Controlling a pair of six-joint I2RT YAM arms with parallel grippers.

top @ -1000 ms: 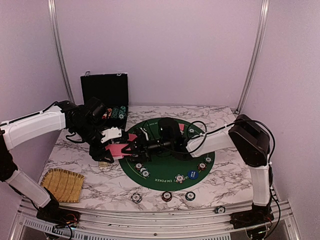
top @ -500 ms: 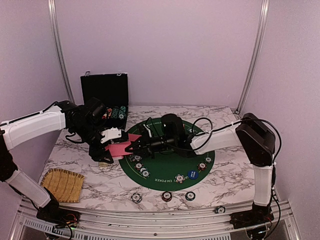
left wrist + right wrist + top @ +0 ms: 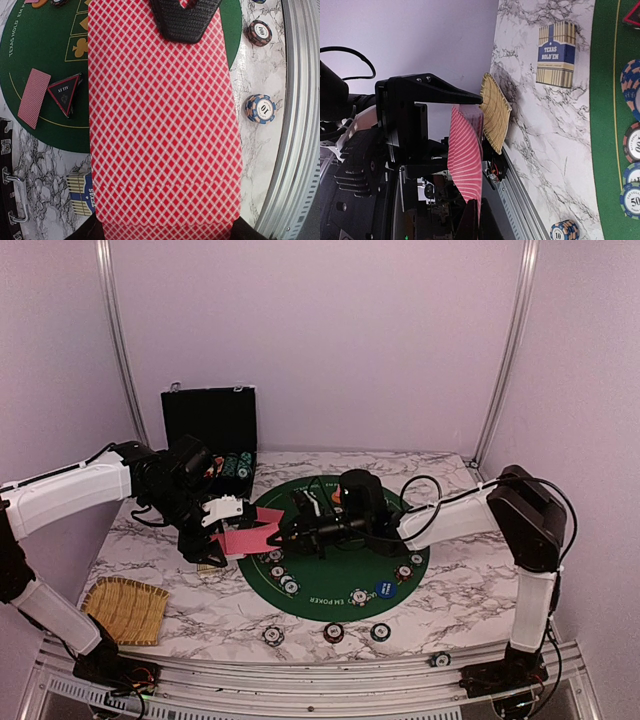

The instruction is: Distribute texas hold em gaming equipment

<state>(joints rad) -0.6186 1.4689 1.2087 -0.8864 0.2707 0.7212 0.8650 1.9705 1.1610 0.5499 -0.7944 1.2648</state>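
Red-backed playing cards (image 3: 250, 537) hang over the left edge of the green mat (image 3: 345, 575), pinched at 1 end by the left gripper (image 3: 222, 532) and at the other by the right gripper (image 3: 282, 532), the left jaws wide apart, the right shut. The left wrist view adds a triangular marker (image 3: 65, 92) and 1 lone card (image 3: 34, 97) on the felt. The right wrist view shows the held cards at a slant.

Smooth paper red playing card (image 3: 160, 125); matt green felt poker mat (image 3: 47, 47); glossy marble-look tabletop (image 3: 40, 160); brushed metal rail (image 3: 300, 125).
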